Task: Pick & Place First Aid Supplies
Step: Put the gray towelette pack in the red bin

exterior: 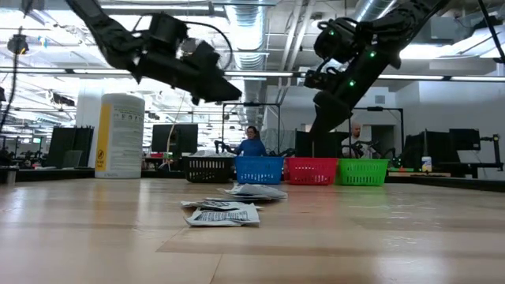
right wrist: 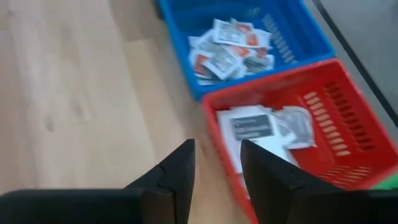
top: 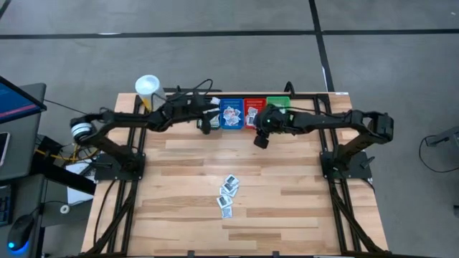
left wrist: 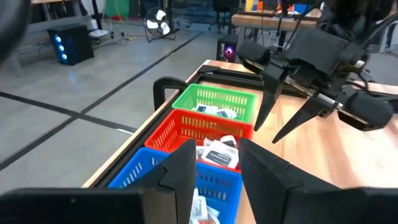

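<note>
Several first aid supplies, small flat white packets (top: 228, 195), lie loose on the wooden table's middle (exterior: 229, 207). More packets lie in the blue bin (right wrist: 229, 46) and the red bin (right wrist: 264, 127). Blue (top: 231, 112), red (top: 254, 111) and green (top: 278, 106) bins stand in a row at the far edge. My left gripper (top: 208, 123) hovers open above the blue bin's left end (left wrist: 217, 168), nothing between its fingers. My right gripper (top: 259, 140) hangs open over the table just in front of the red bin (right wrist: 217, 165), also holding nothing.
A white tub with a yellow label (top: 147, 87) stands at the far left corner. A black bin (exterior: 209, 168) sits left of the blue one. The two grippers are close together above the bins. A person (exterior: 252, 143) is in the room beyond the table.
</note>
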